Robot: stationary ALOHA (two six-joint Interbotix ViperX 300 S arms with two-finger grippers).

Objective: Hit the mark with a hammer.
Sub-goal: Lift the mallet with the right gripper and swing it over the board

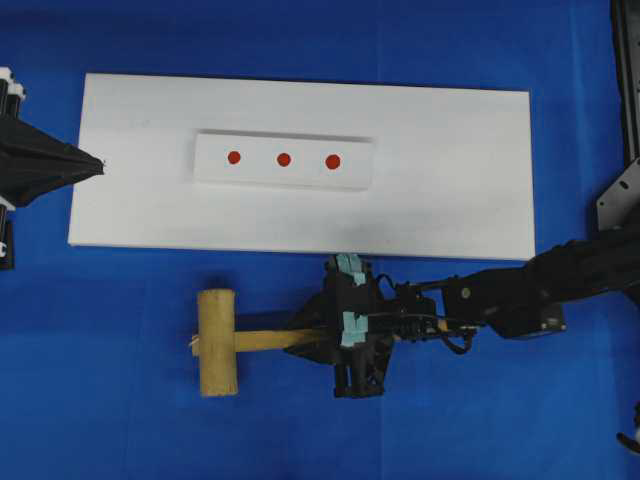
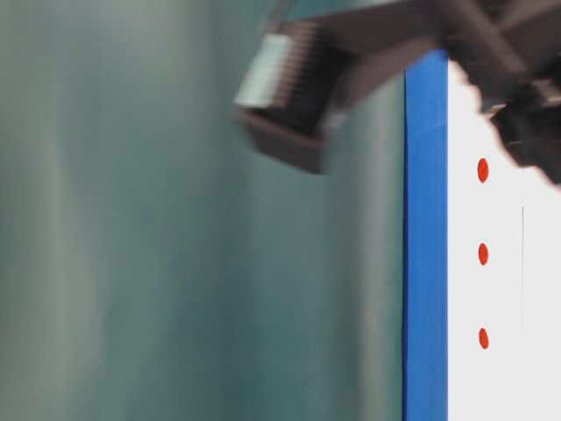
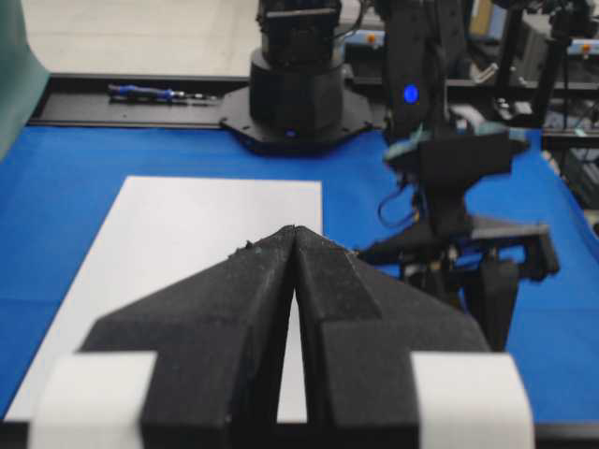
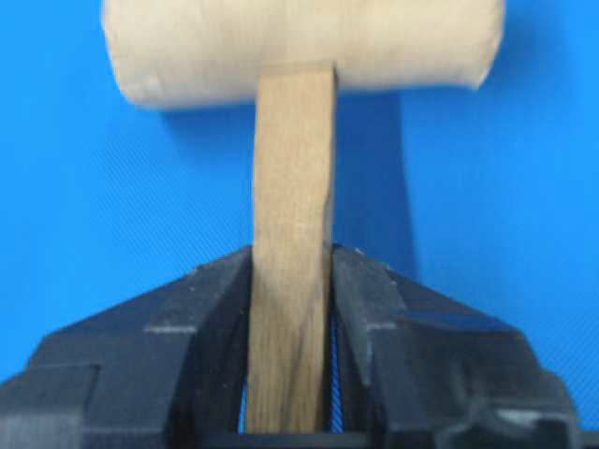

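Right wrist view | right gripper (image 4: pixel 292 281) clamps hammer (image 4: pixel 295 187) handle well behind head, giving swing leverage | mark (image 1: pixel 284 159) unstruck | left gripper (image 3: pixel 295 234) shut, parked clear.

A blue table surface (image 1: pixel 120 420) carries a large white board (image 1: pixel 450 180), and the hammer (image 1: pixel 225 342) lies just beside the board's near edge. A white strip (image 1: pixel 283 161) rests on the board.

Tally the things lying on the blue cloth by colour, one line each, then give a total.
Red: 3 dots, the mark and its two neighbours
White: 2, the board and the strip
Wood: 1 hammer
Total: 6
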